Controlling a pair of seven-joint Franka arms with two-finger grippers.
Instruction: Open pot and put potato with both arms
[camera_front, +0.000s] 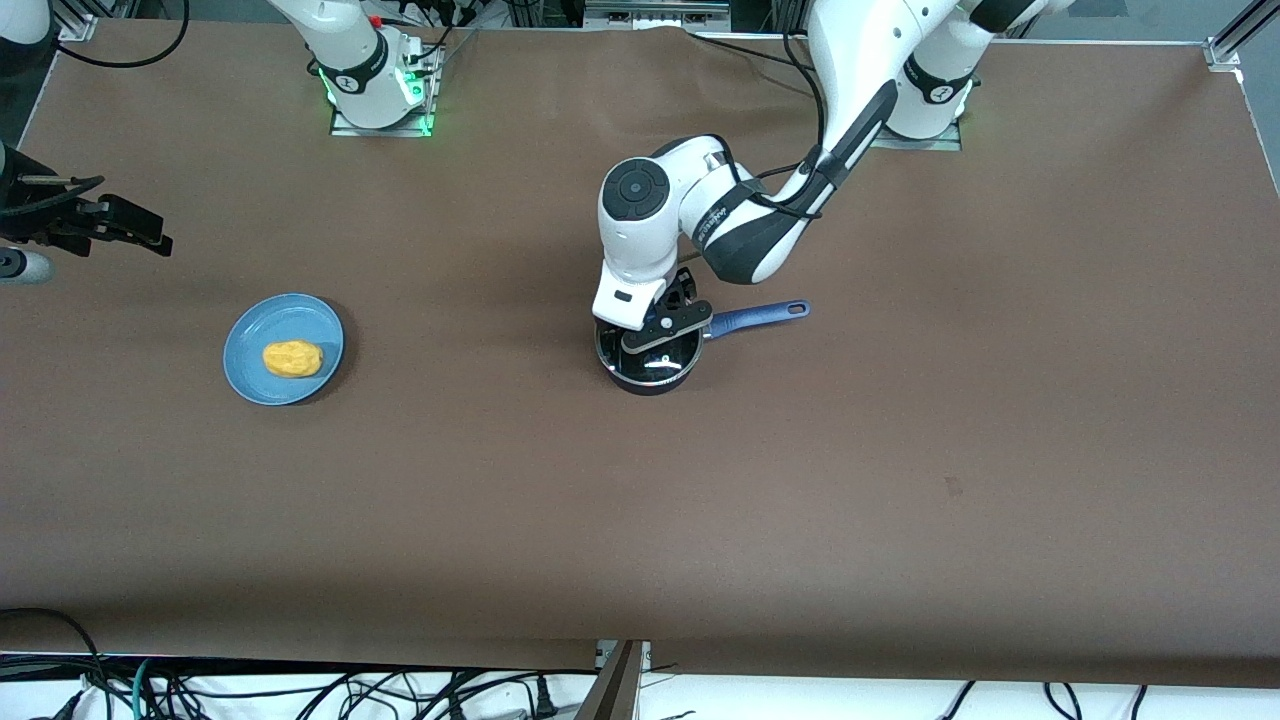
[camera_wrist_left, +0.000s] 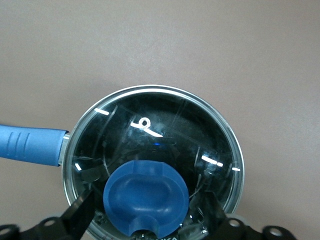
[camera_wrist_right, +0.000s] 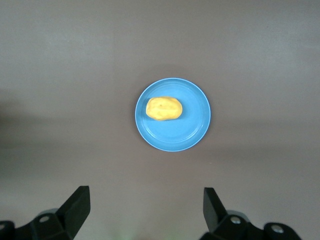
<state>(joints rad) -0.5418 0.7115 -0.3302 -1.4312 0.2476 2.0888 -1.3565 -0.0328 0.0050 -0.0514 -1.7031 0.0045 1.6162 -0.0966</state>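
Observation:
The black pot (camera_front: 648, 368) stands mid-table with its blue handle (camera_front: 757, 316) toward the left arm's end. Its glass lid (camera_wrist_left: 165, 125) is on it, with the blue knob (camera_wrist_left: 145, 196) on top. My left gripper (camera_front: 664, 330) is low over the lid and open, and in its wrist view (camera_wrist_left: 148, 212) one finger stands on each side of the knob, apart from it. The yellow potato (camera_front: 292, 359) lies on a blue plate (camera_front: 250, 378) toward the right arm's end. My right gripper (camera_front: 112, 224) hangs open and empty, high beside the plate; its wrist view (camera_wrist_right: 145, 200) shows the potato (camera_wrist_right: 163, 108).
The brown table (camera_front: 900, 450) stretches wide around the pot and plate. The plate (camera_wrist_right: 190, 130) and the pot are both on it. Cables hang along the table edge nearest the front camera.

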